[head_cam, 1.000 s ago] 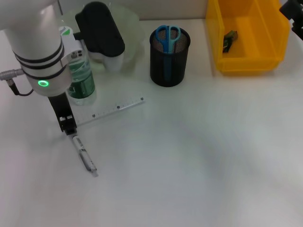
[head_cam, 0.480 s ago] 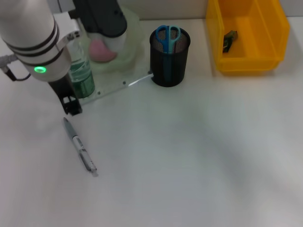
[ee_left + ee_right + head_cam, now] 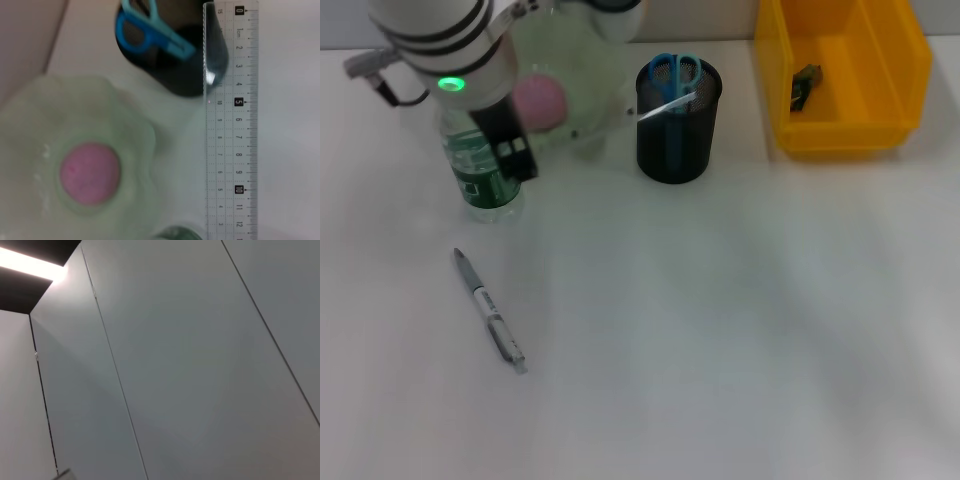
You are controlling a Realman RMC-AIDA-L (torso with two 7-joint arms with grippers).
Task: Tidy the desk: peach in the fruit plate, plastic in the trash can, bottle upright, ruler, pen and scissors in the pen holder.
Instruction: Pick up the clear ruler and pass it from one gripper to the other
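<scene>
Carrying the clear ruler [image 3: 665, 106] toward the pen holder [image 3: 677, 122], the left gripper [image 3: 516, 156] hangs at the far left of the desk, beside the upright bottle [image 3: 480, 178] — its jaws clamped on the ruler's near end, judging by how the strip is borne in the air. The ruler's free tip lies over the holder's rim, its zero mark above the black mesh in the wrist view. The risk from here: the long strip is held at one end and near level, so it could strike the rim or the blue scissors [image 3: 673, 78] already standing inside, tip the holder, or slip out onto the desk. The arm's swing could also brush the bottle. The ruler is thin, see-through plastic with black figures. The peach [image 3: 539, 101] rests in the fruit plate [image 3: 590, 70]; the pen [image 3: 489, 312] lies on the near left of the desk. The right gripper is out of sight.
</scene>
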